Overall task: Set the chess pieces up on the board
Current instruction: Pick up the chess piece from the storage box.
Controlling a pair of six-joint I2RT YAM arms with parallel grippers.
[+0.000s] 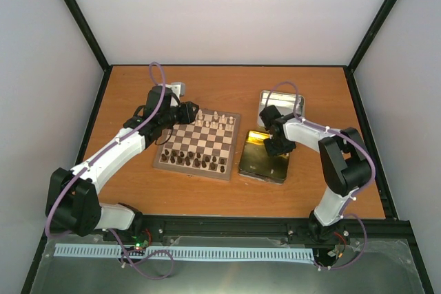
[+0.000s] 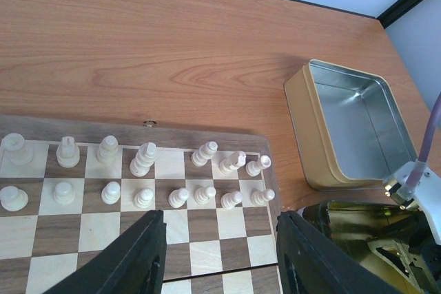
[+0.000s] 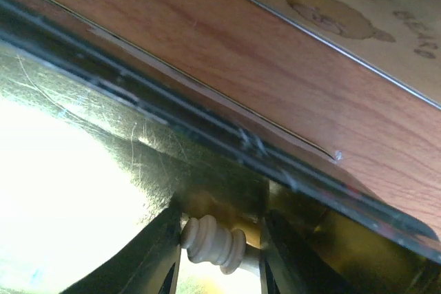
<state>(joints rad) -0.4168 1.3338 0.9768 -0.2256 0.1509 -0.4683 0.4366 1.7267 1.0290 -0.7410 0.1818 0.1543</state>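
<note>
1. Right pincer (image 3: 220, 251) straddles a cream chess piece (image 3: 213, 244) lying sideways in the gold tin (image 3: 83, 170). I can't tell if it's clamped.
2. I'd close squarely across its waist and lift straight up, clear of the tin wall.
3. Left pincer (image 2: 220, 239) is released and empty over the board (image 2: 96, 228).
4. One back-row square there looks bare.

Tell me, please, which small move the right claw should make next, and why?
Probably close the right claw fully before lifting: a cream chess piece lies sideways between its fingers inside the gold tin, touching one finger, while a thin gap seems to remain at the other.
</note>
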